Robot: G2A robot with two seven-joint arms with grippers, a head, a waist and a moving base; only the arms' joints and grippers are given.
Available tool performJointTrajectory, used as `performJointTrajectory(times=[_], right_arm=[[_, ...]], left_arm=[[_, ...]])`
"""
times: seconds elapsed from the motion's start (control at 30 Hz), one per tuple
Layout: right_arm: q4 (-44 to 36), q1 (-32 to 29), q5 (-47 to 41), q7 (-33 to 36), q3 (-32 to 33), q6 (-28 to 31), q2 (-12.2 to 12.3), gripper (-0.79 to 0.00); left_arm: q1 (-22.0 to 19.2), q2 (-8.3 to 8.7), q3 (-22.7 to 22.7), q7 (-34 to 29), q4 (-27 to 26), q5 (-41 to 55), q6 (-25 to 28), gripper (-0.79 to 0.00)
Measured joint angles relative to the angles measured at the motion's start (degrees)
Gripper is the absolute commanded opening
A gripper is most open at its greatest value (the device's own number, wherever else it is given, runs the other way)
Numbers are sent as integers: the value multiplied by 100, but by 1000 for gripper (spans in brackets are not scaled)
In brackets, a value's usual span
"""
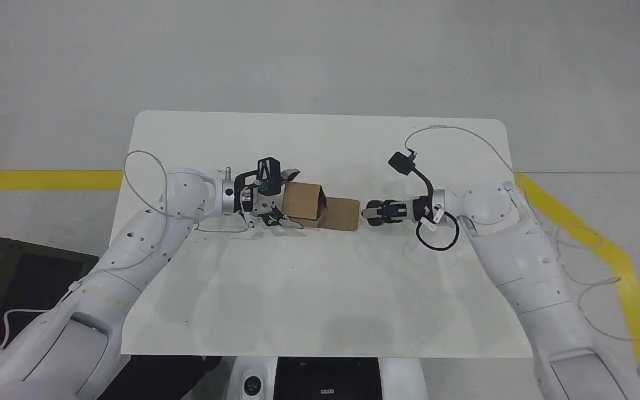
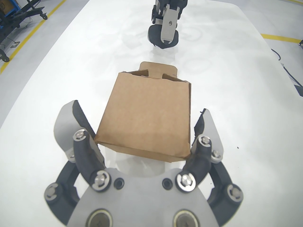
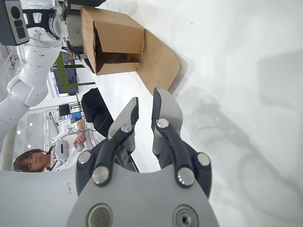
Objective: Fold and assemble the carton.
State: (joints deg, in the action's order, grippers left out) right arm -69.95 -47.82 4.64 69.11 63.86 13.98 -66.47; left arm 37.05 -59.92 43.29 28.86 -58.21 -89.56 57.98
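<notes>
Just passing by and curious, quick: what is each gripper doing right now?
Left gripper: wide open around the carton, at its shut end.
Right gripper: slightly open, empty, by the flap.

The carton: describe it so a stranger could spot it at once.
On the white table, look at the middle. The carton is the only brown cardboard thing: a box on its side, one end in the left gripper, its flap pointing at the right gripper.
</notes>
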Motion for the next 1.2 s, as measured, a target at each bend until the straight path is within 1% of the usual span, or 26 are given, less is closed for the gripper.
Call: performJointTrajectory(times=[0.07,0.17,0.3,0.6,1.2], right_arm=[[-37,-55,10,-34,21,-38,18,-656],[11,-62,-9,-109,-26,-32,16,-628],[208,17,-87,-247,-131,68,-15,-634],[817,378,-66,-356,-470,205,-110,-610],[1605,919,-284,-444,-1068,450,-354,-616]], left_arm=[[1,-1,3,1,-2,-9,3,0],[2,-2,7,7,1,-16,3,0],[1,-3,11,14,6,-24,3,0],[-5,-5,12,28,16,-35,2,0],[3,-1,29,79,12,-77,2,0]])
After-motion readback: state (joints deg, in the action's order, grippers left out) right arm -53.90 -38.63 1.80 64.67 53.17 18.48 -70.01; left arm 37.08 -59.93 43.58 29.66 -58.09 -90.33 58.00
